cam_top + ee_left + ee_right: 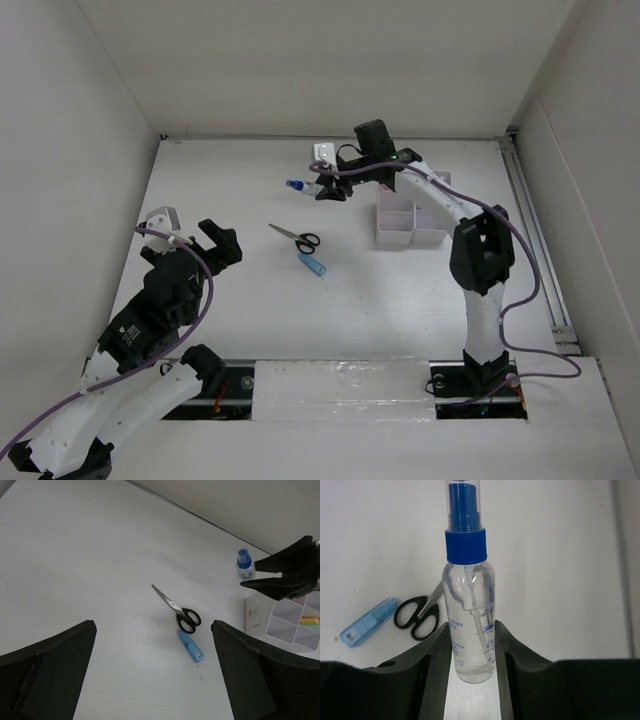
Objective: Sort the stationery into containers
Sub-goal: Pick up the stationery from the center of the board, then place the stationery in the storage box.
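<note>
My right gripper (472, 630) is shut on a clear spray bottle with a blue cap (469, 595), with a finger on each side of its lower body. From above, that bottle (296, 186) sticks out to the left of the right gripper (325, 188), left of the white organiser (410, 222). Black-handled scissors (297, 238) and a short blue tube (312, 264) lie mid-table. My left gripper (152, 627) is open with nothing in it, at the left, facing the scissors (179, 611) and the tube (190, 646). An orange marker (310, 621) lies in one compartment of the organiser (292, 625).
White walls close the table on the left, back and right. A metal rail (535, 240) runs along the right edge.
</note>
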### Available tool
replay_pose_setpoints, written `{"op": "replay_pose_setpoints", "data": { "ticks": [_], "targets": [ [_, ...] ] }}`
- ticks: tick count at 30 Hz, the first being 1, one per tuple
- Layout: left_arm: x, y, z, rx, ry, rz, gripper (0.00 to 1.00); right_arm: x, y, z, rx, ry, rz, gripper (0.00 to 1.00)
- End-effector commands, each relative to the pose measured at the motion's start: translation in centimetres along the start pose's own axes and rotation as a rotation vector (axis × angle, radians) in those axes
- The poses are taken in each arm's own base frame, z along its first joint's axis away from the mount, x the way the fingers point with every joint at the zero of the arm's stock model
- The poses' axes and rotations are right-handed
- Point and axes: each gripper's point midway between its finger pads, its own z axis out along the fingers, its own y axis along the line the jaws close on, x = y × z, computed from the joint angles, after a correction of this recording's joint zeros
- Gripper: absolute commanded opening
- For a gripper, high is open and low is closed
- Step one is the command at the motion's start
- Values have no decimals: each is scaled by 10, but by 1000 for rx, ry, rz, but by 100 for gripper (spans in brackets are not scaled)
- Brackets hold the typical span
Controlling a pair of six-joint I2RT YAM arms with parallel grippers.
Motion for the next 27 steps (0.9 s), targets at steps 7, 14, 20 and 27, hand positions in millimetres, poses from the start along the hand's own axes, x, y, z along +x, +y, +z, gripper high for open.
{"op": "replay_pose_setpoints", "data": {
  "ticks": [7, 14, 20, 27],
  "targets": [
    [-1, -1, 2, -2, -10, -12, 100, -82, -65, -143, 606, -282, 235, 0],
    [-2, -4, 2, 11, -10, -18, 100, -69, -21, -238, 954, -334, 328, 0],
    [-3, -3, 2, 4, -15, -18, 100, -38, 35, -288, 1185, -348, 451, 0],
    [-2, -4, 2, 11, -10, -18, 100, -22, 82, -303, 1285, -455, 466, 0]
  ]
}}
